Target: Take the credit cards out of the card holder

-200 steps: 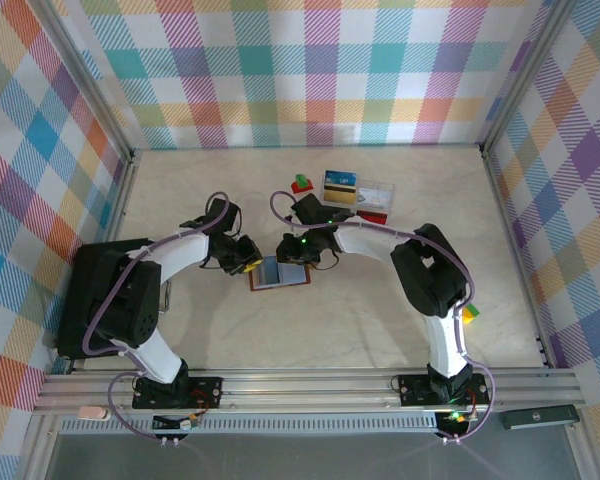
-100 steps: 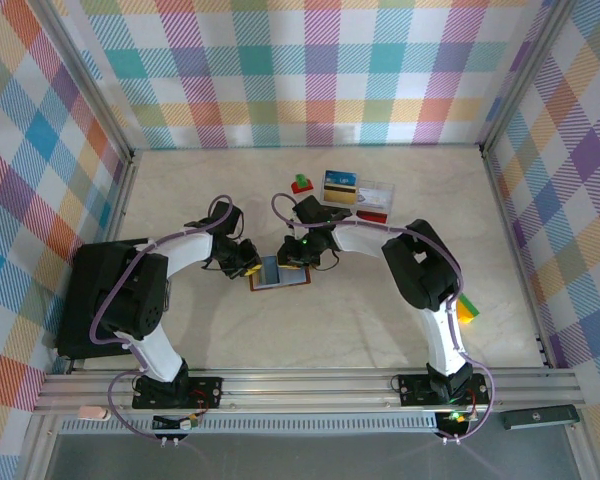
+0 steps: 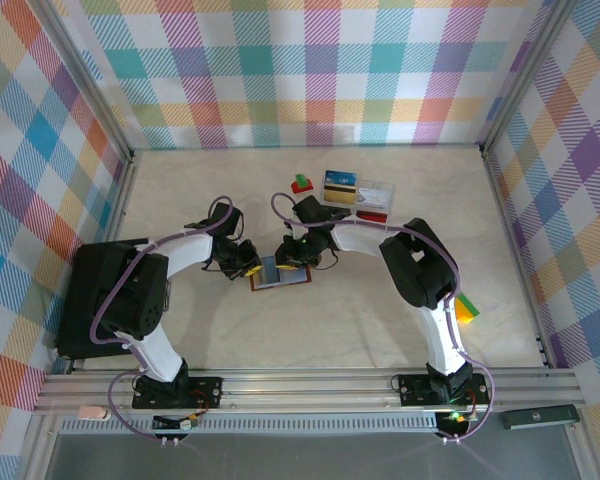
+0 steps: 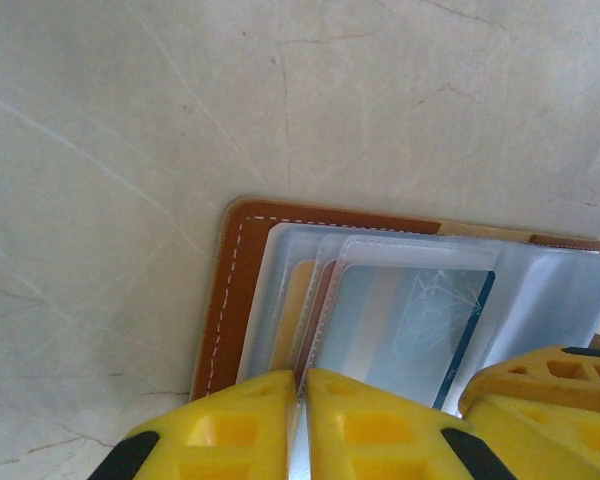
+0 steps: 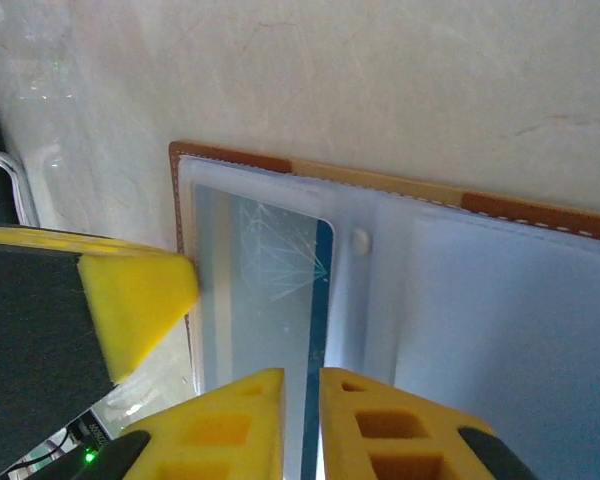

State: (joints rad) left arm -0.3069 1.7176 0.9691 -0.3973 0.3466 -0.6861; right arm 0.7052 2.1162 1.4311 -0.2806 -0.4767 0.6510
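The card holder (image 3: 280, 275) lies open on the table, brown-bordered (image 4: 225, 300) with clear sleeves inside. A yellow credit card (image 4: 298, 300) sits in one sleeve. Beside it, another sleeve holds a pale card with a dark blue edge (image 4: 410, 320) (image 5: 270, 290). My left gripper (image 3: 248, 262) (image 4: 302, 425) is shut on the thin edge of a sleeve at the holder's left side. My right gripper (image 3: 292, 256) (image 5: 302, 425) is closing on the sleeve with the blue-edged card, facing the left gripper's fingertip (image 5: 140, 295).
Behind the holder stand a clear plastic compartment box (image 3: 374, 194), a blue-and-yellow card (image 3: 339, 186) and a red-and-green block (image 3: 301, 184). A yellow-green block (image 3: 466, 308) lies near the right arm. Checked walls close in the table on three sides.
Both grippers have moved slightly lower over the open holder. The left jaws have narrowed onto the sleeve edge. The right arm's elbow has shifted a little left.
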